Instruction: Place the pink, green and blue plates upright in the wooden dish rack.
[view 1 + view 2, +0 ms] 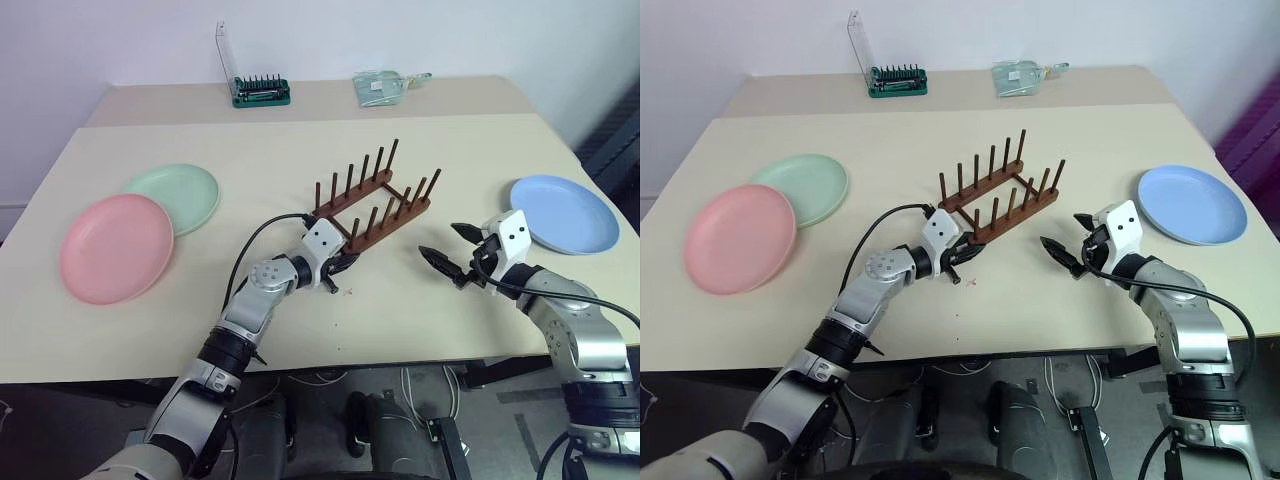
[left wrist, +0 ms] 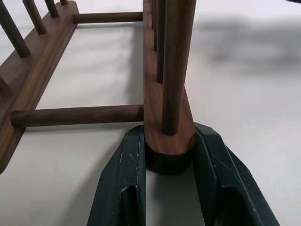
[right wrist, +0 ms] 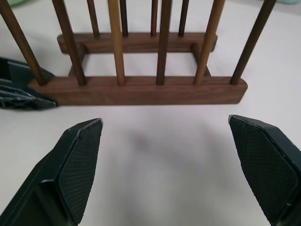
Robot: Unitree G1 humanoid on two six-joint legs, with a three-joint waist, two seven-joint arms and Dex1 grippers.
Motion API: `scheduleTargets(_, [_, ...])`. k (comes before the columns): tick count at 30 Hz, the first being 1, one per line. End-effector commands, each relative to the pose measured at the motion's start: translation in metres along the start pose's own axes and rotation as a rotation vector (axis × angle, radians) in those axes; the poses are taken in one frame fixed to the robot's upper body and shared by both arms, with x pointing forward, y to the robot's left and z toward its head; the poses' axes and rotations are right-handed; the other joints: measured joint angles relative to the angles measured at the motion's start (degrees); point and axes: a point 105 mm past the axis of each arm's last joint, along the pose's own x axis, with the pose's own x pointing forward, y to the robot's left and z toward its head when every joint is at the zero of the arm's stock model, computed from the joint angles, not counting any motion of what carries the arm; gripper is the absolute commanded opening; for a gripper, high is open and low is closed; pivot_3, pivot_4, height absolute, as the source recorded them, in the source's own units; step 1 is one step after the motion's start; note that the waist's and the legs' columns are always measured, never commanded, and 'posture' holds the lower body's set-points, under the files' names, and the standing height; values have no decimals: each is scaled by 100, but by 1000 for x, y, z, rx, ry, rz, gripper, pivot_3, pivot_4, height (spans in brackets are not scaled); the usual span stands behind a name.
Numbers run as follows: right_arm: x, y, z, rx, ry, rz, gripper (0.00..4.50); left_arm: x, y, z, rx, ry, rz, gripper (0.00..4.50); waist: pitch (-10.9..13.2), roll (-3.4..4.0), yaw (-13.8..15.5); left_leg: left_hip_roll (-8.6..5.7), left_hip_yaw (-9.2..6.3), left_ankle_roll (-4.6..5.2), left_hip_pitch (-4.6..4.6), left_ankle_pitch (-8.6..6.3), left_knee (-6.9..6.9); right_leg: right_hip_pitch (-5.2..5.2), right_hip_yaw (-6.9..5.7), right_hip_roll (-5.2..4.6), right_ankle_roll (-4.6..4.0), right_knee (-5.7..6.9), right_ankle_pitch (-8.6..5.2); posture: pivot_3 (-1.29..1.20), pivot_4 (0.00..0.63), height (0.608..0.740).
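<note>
The dark wooden dish rack stands mid-table with nothing between its pegs. My left gripper is shut on the near end of one base rail, with a finger pressed on each side of the rail. My right gripper is open, level with the table and facing the rack's long side across a short gap. The pink plate lies flat at the left, its far edge overlapping the green plate behind it. At the right, the blue plate lies flat just behind my right gripper.
A green bit holder with an upright clear lid and a clear packet sit on the back table strip. The table's front edge runs under both forearms.
</note>
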Motion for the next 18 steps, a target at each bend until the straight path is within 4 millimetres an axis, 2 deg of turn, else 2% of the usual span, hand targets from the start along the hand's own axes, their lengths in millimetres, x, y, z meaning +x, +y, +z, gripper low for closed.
scheduleTargets(1, [-7, -3, 12, -83, -10, 0, 4401, -10, -13, 11, 15, -71, -180, 742, 0, 0, -7, 0, 1, 0, 0, 0, -1, -2, 0, 0, -2, 0, -1, 0, 150, 730])
scheduleTargets(5, [-9, 0, 9, -95, 15, 27, 4401, -27, -9, 13, 58, -60, -337, 742, 0, 0, -8, 1, 3, 0, -3, 0, -2, -7, 0, 3, -15, 1, -8, 0, 150, 730])
scheduleTargets(9, [-11, -2, 6, -97, 23, 19, 4401, -30, 13, -6, 163, 61, -341, 742, 0, -1, 6, -1, 0, 0, -5, 0, 2, -5, 0, 1, -15, 0, -9, 0, 150, 730])
scheduleTargets(12, [-13, -3, 6, -100, 24, 14, 4401, -29, 21, -9, 165, 74, -343, 742, 1, -1, -6, -2, 2, 1, -7, -1, 3, -6, 0, -1, -13, -2, -7, 0, 150, 730])
scheduleTargets(18, [-16, -5, 3, -112, 46, 9, 4401, -29, 33, -14, 135, 90, -272, 3702, 1, -1, -9, 0, 2, 3, -6, -1, 2, -6, 0, 0, 2, -1, 1, 0, 150, 730])
